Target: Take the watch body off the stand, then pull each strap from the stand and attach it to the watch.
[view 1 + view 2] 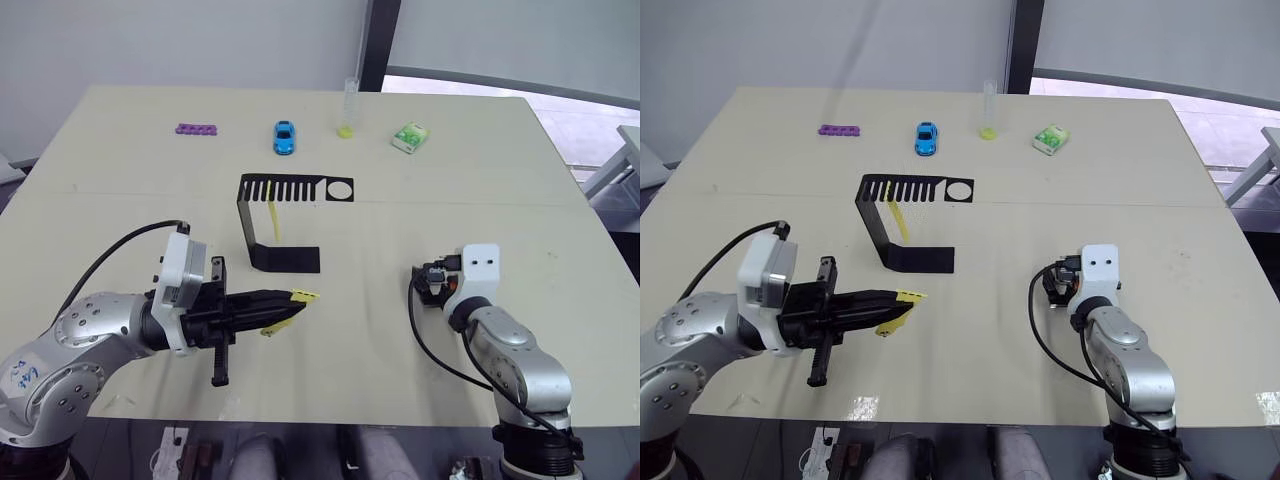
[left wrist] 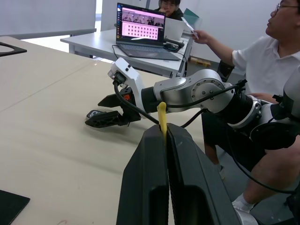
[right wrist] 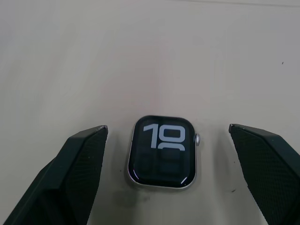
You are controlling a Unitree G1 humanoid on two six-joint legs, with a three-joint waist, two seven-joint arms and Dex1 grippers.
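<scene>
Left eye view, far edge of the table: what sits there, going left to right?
Purple block strip → blue toy car → yellow-tipped clear tube → green-and-white packet.

Silver jointed arms, white wrist housings, looping black cables, black-fingered left gripper (image 1: 290, 308), right gripper (image 3: 166, 174)

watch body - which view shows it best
The right wrist view: the watch body lies flat on the table, screen up with white digits, between the open right gripper fingers, untouched. In the eye views it barely shows; the left wrist view shows it only small.
</scene>
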